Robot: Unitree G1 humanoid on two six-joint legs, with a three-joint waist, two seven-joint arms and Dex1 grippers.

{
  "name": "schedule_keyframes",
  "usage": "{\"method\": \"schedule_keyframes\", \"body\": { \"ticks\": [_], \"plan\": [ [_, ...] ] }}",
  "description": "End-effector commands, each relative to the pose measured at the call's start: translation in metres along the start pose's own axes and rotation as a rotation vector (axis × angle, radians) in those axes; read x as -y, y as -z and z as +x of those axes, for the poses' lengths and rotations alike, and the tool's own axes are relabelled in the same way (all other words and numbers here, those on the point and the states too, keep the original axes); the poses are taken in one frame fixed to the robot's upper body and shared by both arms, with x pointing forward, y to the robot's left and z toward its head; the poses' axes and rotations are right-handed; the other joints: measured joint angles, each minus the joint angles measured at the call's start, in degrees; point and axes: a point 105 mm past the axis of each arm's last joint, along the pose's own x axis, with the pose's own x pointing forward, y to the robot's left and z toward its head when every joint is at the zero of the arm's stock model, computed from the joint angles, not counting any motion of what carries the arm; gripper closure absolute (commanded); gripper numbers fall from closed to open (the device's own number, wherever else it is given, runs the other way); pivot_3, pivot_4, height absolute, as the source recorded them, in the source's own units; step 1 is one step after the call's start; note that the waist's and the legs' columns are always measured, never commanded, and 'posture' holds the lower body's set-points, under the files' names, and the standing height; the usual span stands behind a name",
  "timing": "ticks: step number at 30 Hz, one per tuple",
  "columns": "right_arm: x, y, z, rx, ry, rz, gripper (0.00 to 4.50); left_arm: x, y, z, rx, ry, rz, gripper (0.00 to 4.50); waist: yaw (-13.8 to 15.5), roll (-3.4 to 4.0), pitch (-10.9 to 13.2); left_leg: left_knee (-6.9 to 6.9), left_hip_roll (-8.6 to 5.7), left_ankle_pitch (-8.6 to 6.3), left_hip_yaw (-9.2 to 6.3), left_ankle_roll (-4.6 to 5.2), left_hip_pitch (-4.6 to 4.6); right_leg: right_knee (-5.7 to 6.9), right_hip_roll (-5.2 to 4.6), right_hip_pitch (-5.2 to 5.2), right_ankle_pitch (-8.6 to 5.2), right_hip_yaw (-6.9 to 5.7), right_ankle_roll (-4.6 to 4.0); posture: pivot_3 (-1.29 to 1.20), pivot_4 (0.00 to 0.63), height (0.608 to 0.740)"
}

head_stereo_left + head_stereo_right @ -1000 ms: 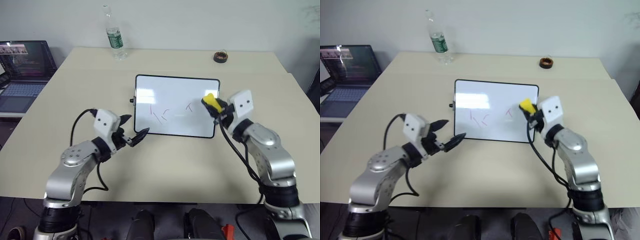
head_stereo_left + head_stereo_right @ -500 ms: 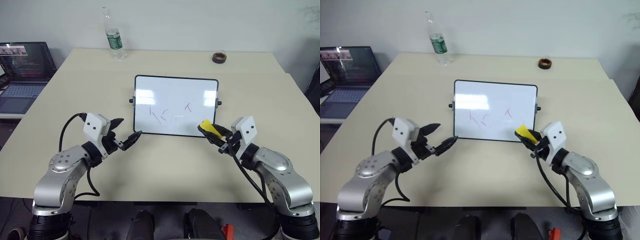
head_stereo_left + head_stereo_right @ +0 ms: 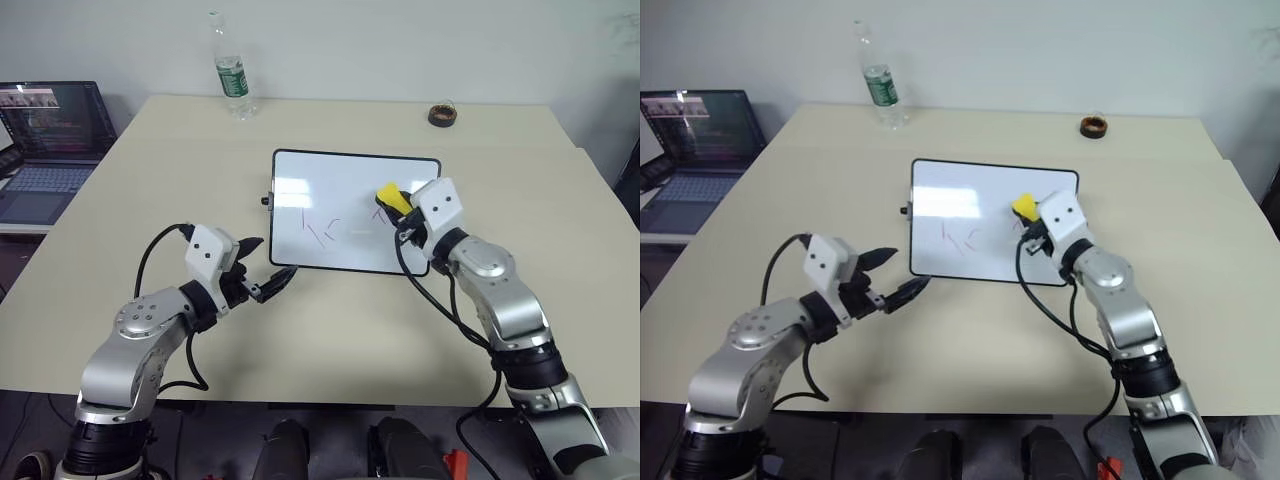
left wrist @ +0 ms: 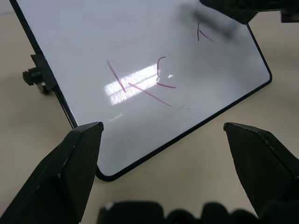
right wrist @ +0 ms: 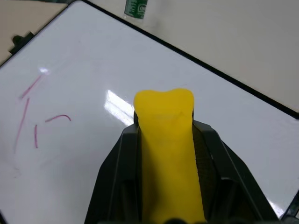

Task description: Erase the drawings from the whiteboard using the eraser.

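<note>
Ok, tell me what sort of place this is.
Probably an office or lab workspace: a plain beige table against a bare wall, an open laptop on a side desk, a whiteboard propped up, and a water bottle.

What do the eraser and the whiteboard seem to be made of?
Eraser: probably soft foam, matte yellow; its sides look pinched in where the right gripper clamps it. Whiteboard: smooth, glossy white sheet, likely coated metal or plastic; it mirrors the ceiling light. Its thin black frame looks like plastic.
</note>
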Motion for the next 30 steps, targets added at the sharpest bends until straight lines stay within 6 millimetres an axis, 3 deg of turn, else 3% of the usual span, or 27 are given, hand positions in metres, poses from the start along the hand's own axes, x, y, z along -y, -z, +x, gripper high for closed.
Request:
{"method": "schedule_keyframes", "body": {
  "ticks": [1,7,10,15,18,20,26,30],
  "plan": [
    [0.002,-0.008,0.005,0.026,0.013,-0.038,3.4,0.0,-0.012,-0.004,0.031,0.007,0.05,0.0,0.0,0.0,0.0,0.0,0.0,0.0,0.01,0.0,-0.01,0.0,-0.01,-0.01,0.0,0.01,0.0,0.0,0.15,0.74],
    [-0.026,0.026,-0.002,-0.126,-0.136,-0.065,3.4,-0.003,-0.009,-0.005,0.026,0.008,0.054,0.0,0.0,0.0,0.0,0.02,0.01,0.0,0.01,0.0,0.05,0.05,-0.02,0.01,0.0,0.01,-0.01,0.0,0.15,0.74],
    [-0.044,0.039,-0.01,-0.169,-0.237,-0.183,3.4,-0.002,-0.006,-0.004,0.025,0.014,0.053,0.0,0.0,0.0,0.0,0.03,0.0,0.0,-0.01,0.01,0.08,0.05,-0.02,0.05,0.0,0.0,-0.01,0.0,0.15,0.74],
    [-0.001,0.025,0.0,-0.115,0.045,-0.199,3.4,-0.003,-0.003,-0.003,0.025,0.019,0.054,0.0,-0.1,0.0,0.0,0.06,-0.02,0.01,0.0,0.0,0.18,0.13,0.01,0.12,0.02,0.01,-0.02,0.0,0.15,0.74],
    [0.017,0.026,-0.001,-0.124,0.127,-0.19,3.4,-0.003,-0.003,-0.002,0.027,0.021,0.055,0.0,0.0,0.0,0.0,0.08,-0.01,0.03,-0.01,-0.01,0.19,0.14,0.02,0.13,0.04,0.0,-0.05,0.0,0.15,0.74],
    [0.012,0.038,-0.004,-0.174,0.077,-0.195,3.4,-0.004,-0.002,-0.003,0.026,0.023,0.054,0.0,0.2,-0.03,0.0,0.08,-0.02,0.03,-0.04,-0.01,0.18,0.12,0.0,0.16,0.04,-0.03,-0.04,0.0,0.15,0.74],
    [-0.029,0.074,-0.024,-0.328,-0.195,-0.23,3.4,-0.004,0.002,-0.004,0.025,0.025,0.053,0.0,0.0,-0.21,-0.1,0.07,-0.01,0.02,-0.02,0.0,0.28,0.11,-0.02,0.23,0.04,-0.01,-0.04,0.0,0.15,0.74],
    [-0.024,0.063,-0.019,-0.292,-0.158,-0.26,3.4,-0.002,0.002,-0.003,0.026,0.03,0.053,0.0,-0.3,-0.22,-0.2,0.06,0.0,0.02,0.02,0.0,0.55,0.12,0.02,0.43,0.04,0.05,-0.05,0.0,0.15,0.74]
  ]
}}
